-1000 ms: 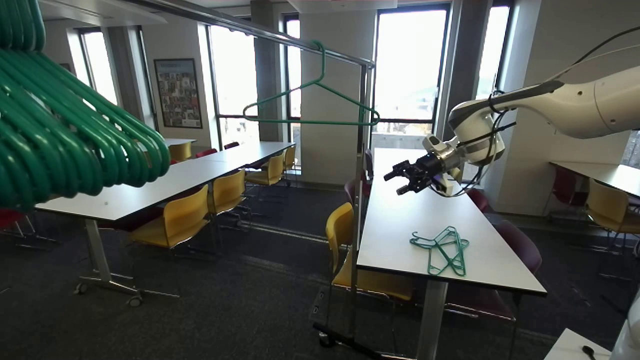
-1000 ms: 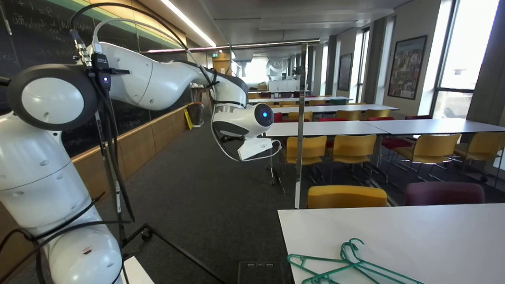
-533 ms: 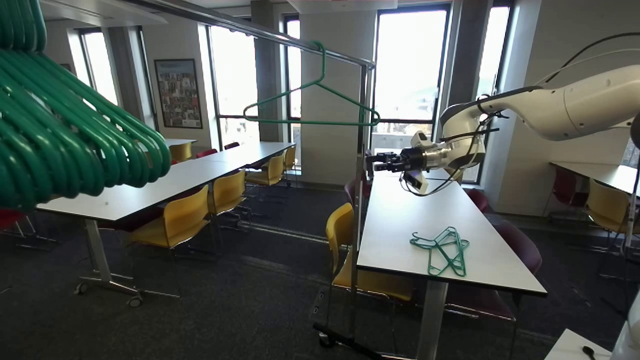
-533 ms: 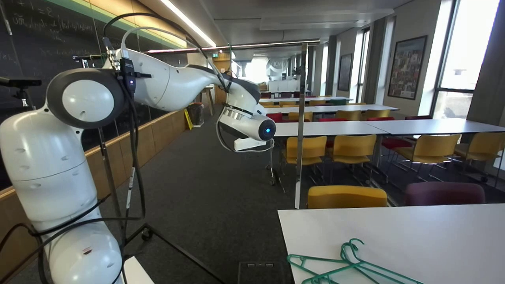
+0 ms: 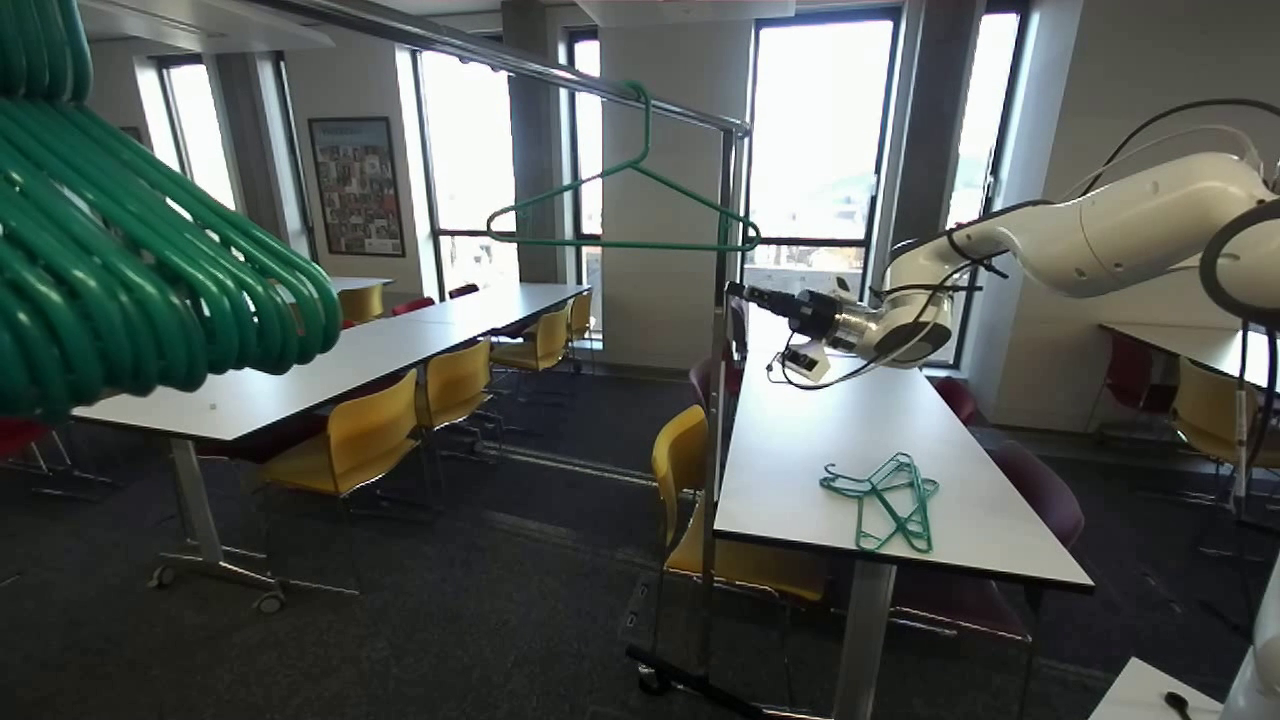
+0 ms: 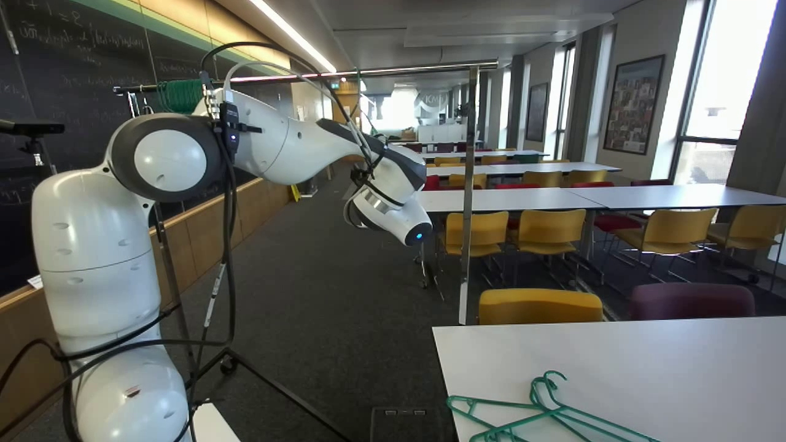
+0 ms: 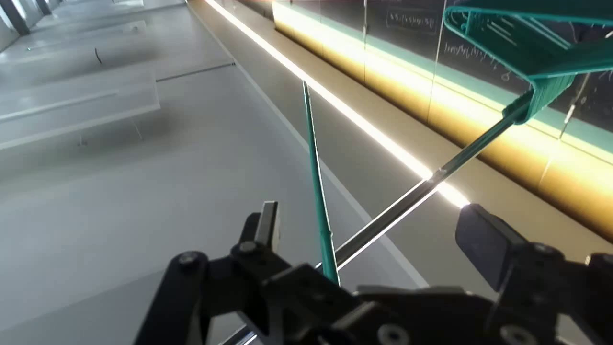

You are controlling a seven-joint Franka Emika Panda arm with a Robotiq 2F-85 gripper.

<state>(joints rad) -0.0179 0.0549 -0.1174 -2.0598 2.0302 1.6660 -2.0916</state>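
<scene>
My black gripper [image 7: 369, 223] is open and empty, its fingers wide apart in the wrist view. In an exterior view the gripper [image 5: 745, 290] points left and slightly up, near the rack's end post [image 5: 715, 430]. A single green hanger [image 5: 620, 243] hangs from the metal rail [image 5: 560, 73]. In the wrist view this hanger [image 7: 318, 177] is seen edge-on, appearing between the fingers; its lower end is hidden behind the gripper. The rail [image 7: 383, 223] crosses behind it. I cannot tell any contact. In an exterior view the gripper is hidden behind the wrist [image 6: 399, 215].
A bunch of green hangers hangs further along the rail [image 5: 150, 260], also in the wrist view [image 7: 546, 91]. Several green hangers [image 5: 872, 487] lie on a white table [image 5: 820, 420], also in an exterior view [image 6: 522, 422]. Yellow chairs [image 5: 685, 450] stand beside it.
My gripper has moved left towards the rack's end and now tilts slightly up; it has also rolled. The arm has shifted, uncovering the hanger bunch behind the elbow. The hangers have not moved.
</scene>
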